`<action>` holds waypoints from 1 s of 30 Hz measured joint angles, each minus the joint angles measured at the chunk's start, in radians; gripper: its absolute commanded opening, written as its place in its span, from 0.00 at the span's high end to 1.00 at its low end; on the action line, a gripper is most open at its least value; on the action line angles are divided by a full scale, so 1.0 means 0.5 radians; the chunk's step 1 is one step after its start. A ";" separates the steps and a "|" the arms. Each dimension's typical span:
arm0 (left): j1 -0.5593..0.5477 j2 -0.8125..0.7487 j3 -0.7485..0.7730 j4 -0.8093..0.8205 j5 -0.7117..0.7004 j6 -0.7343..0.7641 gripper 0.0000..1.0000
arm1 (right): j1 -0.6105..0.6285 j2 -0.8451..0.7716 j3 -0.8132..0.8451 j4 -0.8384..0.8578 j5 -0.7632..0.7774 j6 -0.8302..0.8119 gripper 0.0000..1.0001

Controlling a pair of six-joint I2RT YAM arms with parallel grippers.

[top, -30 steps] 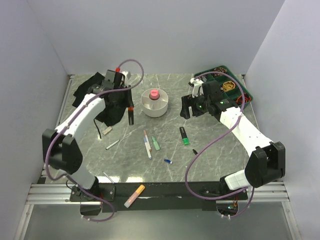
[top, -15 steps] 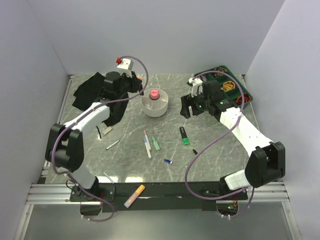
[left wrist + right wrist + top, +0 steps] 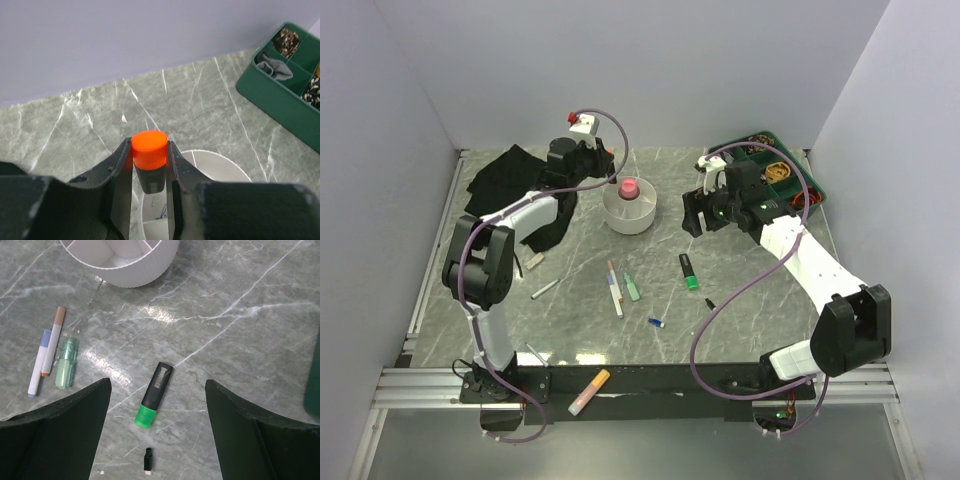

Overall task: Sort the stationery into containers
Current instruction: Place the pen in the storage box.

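Note:
My left gripper (image 3: 149, 146) is shut on a black highlighter with an orange cap (image 3: 149, 152), cap up, held over the rim of the round white bowl (image 3: 220, 161). In the top view this gripper (image 3: 604, 166) hangs just left of the bowl (image 3: 630, 214), which holds a pink-capped bottle (image 3: 629, 188). My right gripper (image 3: 157, 384) is open, above a green-capped highlighter (image 3: 154, 395) and a tiny black piece (image 3: 147, 461) on the table. The black bag (image 3: 505, 176) lies at the back left.
Two thin pens (image 3: 614, 288), a green stub (image 3: 632, 288), a blue piece (image 3: 656, 322) and a grey pen (image 3: 545, 290) lie mid-table. An orange-tipped marker (image 3: 589, 391) rests on the front rail. A green divided tray (image 3: 775, 176) stands at the back right.
My left arm has lifted the orange-capped highlighter from beside the bag and swung it right to the bowl. The right arm has stayed still.

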 measured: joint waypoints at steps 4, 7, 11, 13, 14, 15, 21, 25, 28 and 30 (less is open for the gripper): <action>0.000 0.018 0.001 0.029 0.004 -0.014 0.99 | 0.000 0.002 0.000 -0.001 0.009 -0.009 0.16; 0.000 0.019 -0.002 0.030 0.017 -0.026 0.99 | 0.000 0.007 0.000 0.000 0.009 -0.016 0.16; 0.000 0.019 -0.018 0.034 0.017 -0.055 0.99 | 0.000 0.019 0.000 0.000 0.008 -0.019 0.16; -0.002 0.019 -0.038 0.035 0.016 -0.060 0.99 | 0.000 0.025 0.000 0.001 0.008 -0.021 0.16; -0.002 0.019 -0.049 0.035 0.016 -0.062 0.99 | 0.000 0.029 0.000 0.002 0.008 -0.021 0.16; -0.004 0.019 -0.060 0.032 0.016 -0.062 0.97 | 0.000 0.031 0.000 0.002 0.008 -0.022 0.16; -0.021 0.018 -0.124 0.002 0.015 -0.062 0.65 | 0.000 0.034 0.000 0.004 0.008 -0.023 0.16; -0.037 0.018 -0.127 -0.021 0.012 -0.061 0.53 | 0.000 0.034 -0.008 0.006 0.007 -0.024 0.16; -0.043 0.007 -0.127 -0.058 -0.004 -0.063 0.50 | 0.000 0.033 -0.015 0.005 0.008 -0.031 0.16; -0.043 -0.014 -0.127 -0.092 -0.010 -0.062 0.48 | 0.000 0.031 -0.019 0.006 0.007 -0.031 0.16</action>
